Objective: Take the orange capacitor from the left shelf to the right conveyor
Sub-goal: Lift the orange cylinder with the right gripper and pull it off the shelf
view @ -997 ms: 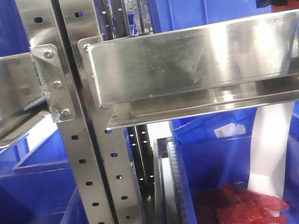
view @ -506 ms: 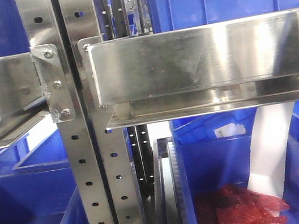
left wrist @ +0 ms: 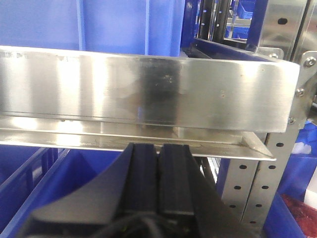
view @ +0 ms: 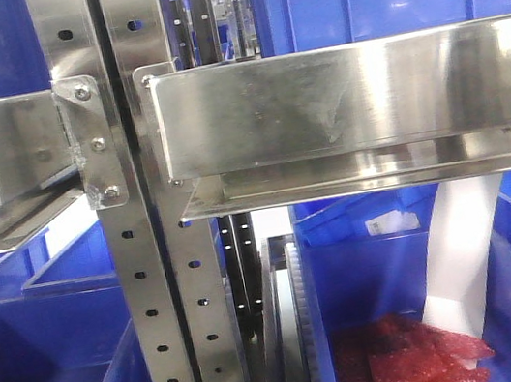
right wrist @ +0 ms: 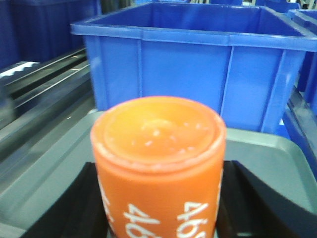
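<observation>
The orange capacitor is a fat orange cylinder with white digits on its side. It fills the middle of the right wrist view, held between the two black fingers of my right gripper, above a grey tray. My left gripper is shut and empty, its black pads pressed together just below the steel shelf rail. Neither gripper shows in the front view.
A blue bin stands right behind the grey tray, with rails to its left. In the front view, steel shelf rails and an upright post stand over blue bins; one bin holds red bags.
The right gripper with the orange capacitor, seen at the upper right of the front view a second ago, has moved up and out of that view.
</observation>
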Robot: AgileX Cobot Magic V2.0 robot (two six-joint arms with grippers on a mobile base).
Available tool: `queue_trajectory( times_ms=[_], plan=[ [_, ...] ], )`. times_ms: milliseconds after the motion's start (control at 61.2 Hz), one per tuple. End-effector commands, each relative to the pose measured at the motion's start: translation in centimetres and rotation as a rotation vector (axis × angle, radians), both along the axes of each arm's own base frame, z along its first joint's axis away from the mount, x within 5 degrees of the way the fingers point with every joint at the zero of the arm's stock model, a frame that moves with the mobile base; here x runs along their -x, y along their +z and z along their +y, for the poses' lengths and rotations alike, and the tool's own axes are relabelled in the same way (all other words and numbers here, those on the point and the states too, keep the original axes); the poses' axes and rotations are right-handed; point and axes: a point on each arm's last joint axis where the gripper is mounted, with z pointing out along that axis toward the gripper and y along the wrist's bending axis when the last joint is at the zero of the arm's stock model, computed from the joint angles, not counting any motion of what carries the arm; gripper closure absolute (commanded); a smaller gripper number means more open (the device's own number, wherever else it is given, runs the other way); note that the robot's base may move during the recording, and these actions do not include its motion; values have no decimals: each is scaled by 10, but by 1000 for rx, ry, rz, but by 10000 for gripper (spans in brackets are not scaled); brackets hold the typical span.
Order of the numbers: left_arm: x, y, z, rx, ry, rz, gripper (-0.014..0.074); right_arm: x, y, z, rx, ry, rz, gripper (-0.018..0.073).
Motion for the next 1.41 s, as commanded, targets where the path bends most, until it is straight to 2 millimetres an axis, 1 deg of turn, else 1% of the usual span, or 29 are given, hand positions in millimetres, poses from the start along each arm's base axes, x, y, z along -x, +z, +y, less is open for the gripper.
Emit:
queue_trajectory(
  times_ms=[0,82,212,343,457,572,686,1389],
  plan=[
    [1,9,1,13,5,-99,723,22,19,-3,9,6,-122,367],
    [1,9,1,13,5,-99,723,37,15,-5,4,5,-149,367],
    [1,9,1,13,5,-99,723,61,1,-9,-1,5,-184,367],
    [1,9,1,13,5,-99,723,79,-11,-12,-7,4,-218,367],
    [1,9,1,13,5,-99,723,95,-16,-15,-15,4,-269,367],
    [1,9,1,13,5,-99,723,106,-16,-17,-21,3,-309,367],
    [1,9,1,13,5,-99,723,109,-14,-17,-25,3,-334,367],
    [1,9,1,13,5,-99,723,109,-15,-17,-24,3,-326,367]
  ],
)
